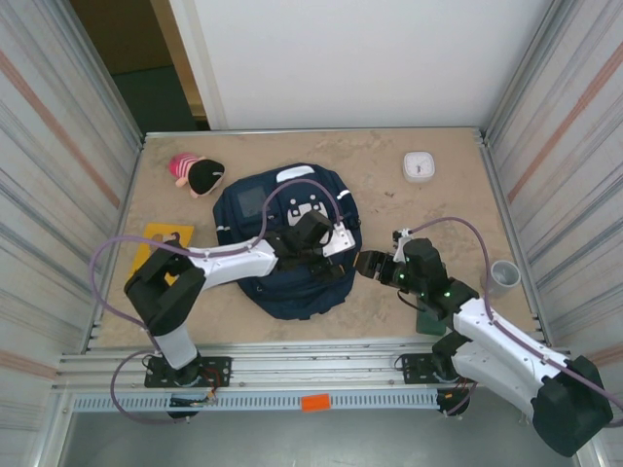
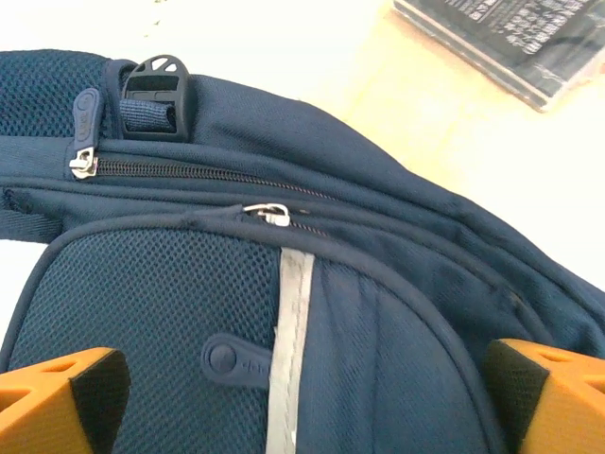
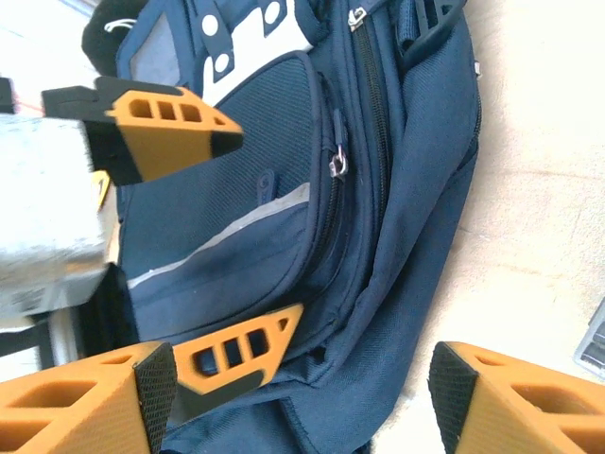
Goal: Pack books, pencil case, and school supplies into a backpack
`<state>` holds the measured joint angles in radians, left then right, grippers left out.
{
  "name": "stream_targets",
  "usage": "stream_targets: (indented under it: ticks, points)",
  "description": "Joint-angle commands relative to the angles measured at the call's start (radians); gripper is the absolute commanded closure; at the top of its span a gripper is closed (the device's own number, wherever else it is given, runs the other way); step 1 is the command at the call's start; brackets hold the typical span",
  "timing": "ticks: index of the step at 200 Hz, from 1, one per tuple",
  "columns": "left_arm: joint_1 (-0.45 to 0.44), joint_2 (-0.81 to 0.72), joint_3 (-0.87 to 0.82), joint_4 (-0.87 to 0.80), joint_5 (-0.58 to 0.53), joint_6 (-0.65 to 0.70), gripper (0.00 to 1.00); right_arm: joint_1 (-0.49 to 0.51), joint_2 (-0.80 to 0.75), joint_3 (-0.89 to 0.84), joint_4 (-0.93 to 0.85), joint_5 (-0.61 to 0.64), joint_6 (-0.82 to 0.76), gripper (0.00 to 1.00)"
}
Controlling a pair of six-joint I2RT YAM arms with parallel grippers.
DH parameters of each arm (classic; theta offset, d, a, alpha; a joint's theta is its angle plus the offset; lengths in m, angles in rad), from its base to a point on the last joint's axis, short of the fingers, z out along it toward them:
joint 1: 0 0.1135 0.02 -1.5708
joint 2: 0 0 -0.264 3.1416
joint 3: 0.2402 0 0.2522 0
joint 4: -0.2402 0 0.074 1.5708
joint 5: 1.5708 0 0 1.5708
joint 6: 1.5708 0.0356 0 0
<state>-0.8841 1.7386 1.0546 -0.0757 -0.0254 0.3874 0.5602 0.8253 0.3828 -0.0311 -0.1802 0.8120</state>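
Tan tabletop [image 1: 389, 195]: plush toy [image 1: 198, 173], white device [image 1: 420, 166], backpack [image 1: 292, 292]; left pincer [image 1: 323, 249], right pincer [image 1: 364, 265] spread.

Left arm [image 1: 224, 265] is folded at the elbow, forearm stretched toward the middle, and the left gripper [image 1: 316, 255] tips downward with its orange fingers [image 3: 165, 118] spread wide. Right arm [image 1: 487, 326] leans in from the other side. The right gripper [image 1: 373, 265] faces its partner, jaws apart too, close by but not touching.

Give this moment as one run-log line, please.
left end effector: open, over backpack | right end effector: open, beside backpack | yellow book: on table, unpacked
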Motion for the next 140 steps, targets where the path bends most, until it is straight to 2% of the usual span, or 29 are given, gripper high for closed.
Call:
stream_targets:
  ticks: [1, 9, 15, 28, 39, 46, 53, 66, 77, 96, 118, 140]
  points:
    - [-0.003, 0.033, 0.027, 0.015, -0.092, -0.009, 0.02, -0.015, -0.033, -0.018, -0.018, 0.005, 0.022, 0.27]
    - [-0.002, 0.041, 0.019, 0.026, -0.13, -0.008, 0.07, -0.02, -0.04, -0.023, -0.018, 0.003, 0.021, 0.27]
    - [-0.003, 0.047, 0.013, 0.039, -0.153, -0.009, 0.15, -0.022, -0.045, -0.027, -0.018, 0.002, 0.021, 0.27]
    - [-0.002, 0.038, -0.005, 0.056, -0.191, -0.012, 0.42, -0.03, -0.057, -0.033, -0.017, -0.001, 0.02, 0.27]
    - [-0.002, 0.003, -0.021, 0.061, -0.169, -0.001, 0.75, -0.038, -0.067, -0.038, -0.017, -0.004, 0.016, 0.27]
    - [-0.002, -0.04, -0.031, 0.051, -0.118, 0.019, 0.87, -0.043, -0.074, -0.043, -0.011, -0.007, 0.013, 0.27]
    - [-0.002, -0.085, -0.046, 0.043, -0.058, 0.042, 0.94, -0.046, -0.084, -0.048, 0.002, -0.009, 0.003, 0.27]
    - [0.0, -0.178, -0.078, 0.033, 0.046, 0.086, 1.0, -0.046, -0.114, -0.068, 0.055, -0.004, -0.014, 0.27]
    - [0.01, -0.253, -0.104, 0.034, 0.109, 0.095, 1.0, -0.048, -0.146, -0.084, 0.094, 0.005, -0.032, 0.23]
    - [0.07, -0.362, -0.114, -0.048, 0.32, 0.136, 1.0, -0.049, -0.181, -0.085, 0.11, 0.018, -0.076, 0.17]
    - [0.117, -0.473, -0.111, -0.144, 0.469, 0.18, 1.0, -0.056, -0.177, -0.072, 0.127, -0.01, -0.136, 0.14]
    - [0.214, -0.574, -0.134, -0.136, 0.633, 0.144, 1.0, -0.057, -0.159, -0.085, 0.201, -0.067, -0.18, 0.14]
